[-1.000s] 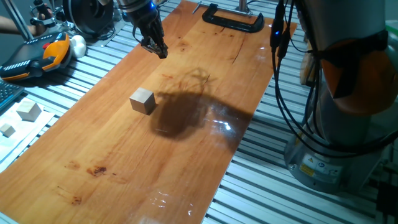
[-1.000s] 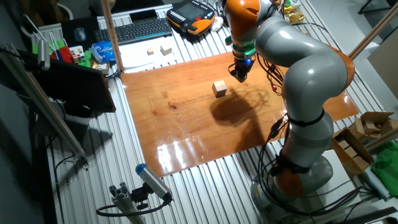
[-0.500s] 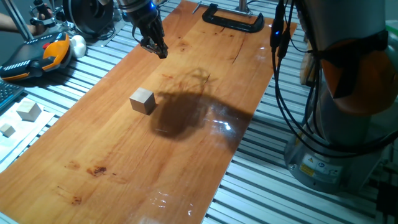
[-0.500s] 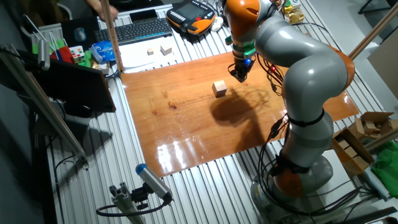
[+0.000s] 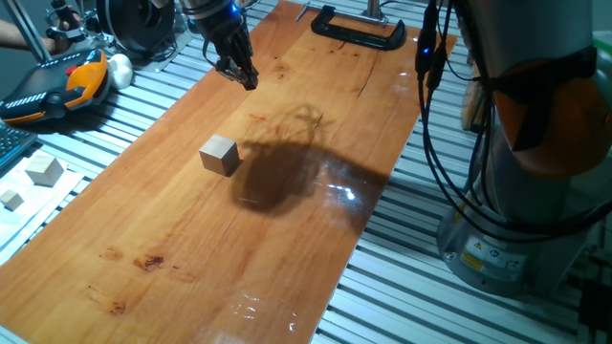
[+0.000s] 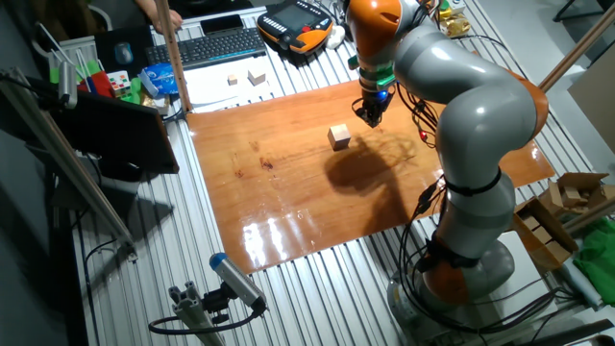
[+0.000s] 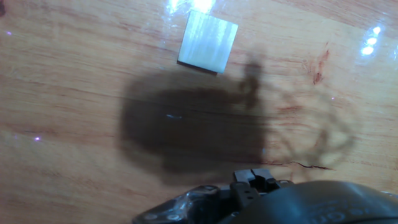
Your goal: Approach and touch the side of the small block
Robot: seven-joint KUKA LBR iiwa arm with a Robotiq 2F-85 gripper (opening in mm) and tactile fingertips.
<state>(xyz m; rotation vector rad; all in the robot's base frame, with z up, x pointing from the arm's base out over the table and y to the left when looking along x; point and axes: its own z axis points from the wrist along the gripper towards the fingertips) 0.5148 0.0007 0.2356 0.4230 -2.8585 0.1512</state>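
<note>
The fingers [image 5: 247, 79], seemingly closed and holding nothing, hang at upper left, well apart from the block [image 5: 220, 155], which lies below them toward frame centre.

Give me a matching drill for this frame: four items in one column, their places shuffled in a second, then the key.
Items
1. small block
2. claw
3. black clamp
4. pale cubes

Places
A. at the far end of the wooden board, on its edge
B. off the board, on the slatted table beside it
C. above the board, apart from the block, touching nothing
D. resting on the board near its middle, next to the arm's shadow

Pairs: 1-D, 2-C, 3-A, 4-B
</note>
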